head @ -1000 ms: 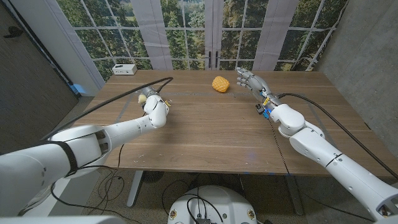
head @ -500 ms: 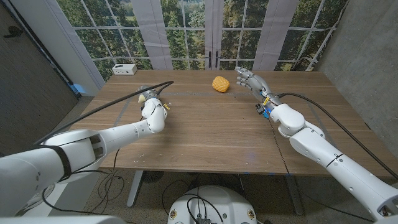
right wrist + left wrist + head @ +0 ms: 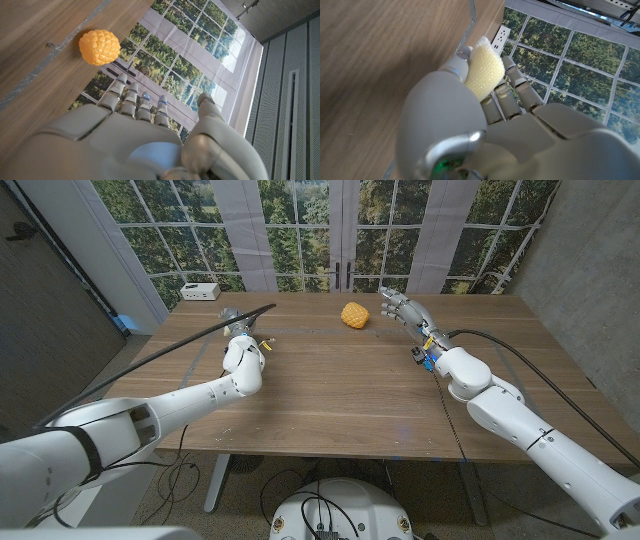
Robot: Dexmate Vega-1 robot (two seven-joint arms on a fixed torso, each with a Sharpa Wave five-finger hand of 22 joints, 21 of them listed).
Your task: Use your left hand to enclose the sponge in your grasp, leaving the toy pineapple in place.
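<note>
My left hand (image 3: 241, 343) is over the table's left half, and it grips a pale yellow sponge (image 3: 483, 74). In the left wrist view the sponge sits between the thumb and the curled fingers (image 3: 512, 87) of the left hand (image 3: 470, 130). The orange toy pineapple (image 3: 353, 315) lies on the table (image 3: 330, 390) near the far middle, also seen as the pineapple (image 3: 99, 46) in the right wrist view. My right hand (image 3: 402, 307) is just right of the pineapple, apart from it, fingers spread and holding nothing; the right hand (image 3: 135, 130) points toward the window.
A white box (image 3: 200, 291) stands at the far left corner. A black cable (image 3: 180, 345) arcs over the left side, and another cable (image 3: 520, 360) runs along my right arm. The table's far edge meets the windows.
My left hand has risen a little above the table with the sponge. The right hand and the pineapple have stayed put.
</note>
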